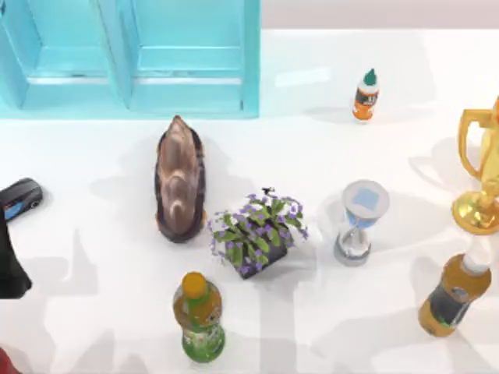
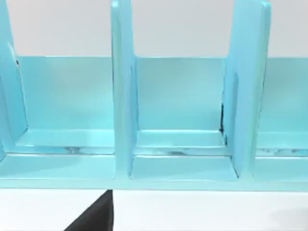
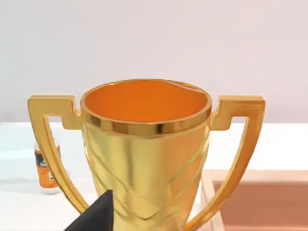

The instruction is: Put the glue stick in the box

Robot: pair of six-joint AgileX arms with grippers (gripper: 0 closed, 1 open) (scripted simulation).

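The glue stick (image 1: 366, 95), a small white bottle with a green pointed cap and an orange-and-dark label, stands upright on the white table at the back right. The right wrist view shows the glue stick (image 3: 44, 166) partly behind a trophy handle. The box (image 1: 187, 58), large and turquoise with a divider, stands at the back left, well left of the glue stick. My left arm (image 1: 12, 265) is at the table's left edge, and its wrist view faces the box (image 2: 122, 106) with a dark part of my left gripper (image 2: 94, 217) low in the picture. A dark part of my right gripper (image 3: 94, 215) shows before the trophy.
A gold trophy (image 1: 479, 183) stands at the right edge, an hourglass (image 1: 359, 222) and a purple-flowered plant (image 1: 257, 234) mid-table. A brown oval object (image 1: 179, 179) lies in front of the box. A green bottle (image 1: 199, 315) and an orange-liquid bottle (image 1: 456, 296) stand near the front.
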